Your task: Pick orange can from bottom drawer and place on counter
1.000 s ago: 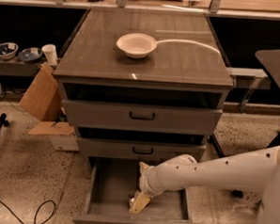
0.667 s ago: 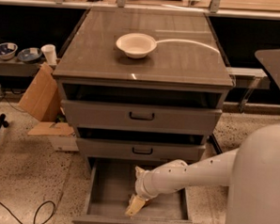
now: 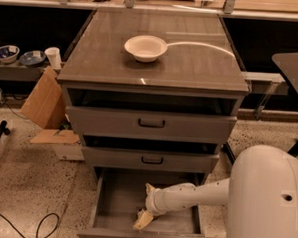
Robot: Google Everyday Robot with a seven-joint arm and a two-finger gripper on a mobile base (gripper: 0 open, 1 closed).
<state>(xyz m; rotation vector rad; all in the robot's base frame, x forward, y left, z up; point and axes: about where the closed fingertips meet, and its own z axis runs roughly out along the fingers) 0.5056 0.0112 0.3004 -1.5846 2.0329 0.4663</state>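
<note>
The bottom drawer (image 3: 115, 205) of the grey cabinet is pulled out. My white arm reaches into it from the right. My gripper (image 3: 143, 219) is low inside the drawer, near its front wall and a little left of the middle. The orange can does not show; it is hidden or out of view. The counter (image 3: 196, 68) is the glossy grey-brown top of the cabinet.
A white bowl (image 3: 145, 47) stands on the counter. The two upper drawers (image 3: 151, 123) are slightly ajar. A cardboard box (image 3: 42, 104) leans at the cabinet's left. A cable (image 3: 39, 226) lies on the floor. My own body (image 3: 267, 202) fills the lower right.
My gripper has shifted slightly left and down inside the bottom drawer. My body has come further into view at the right.
</note>
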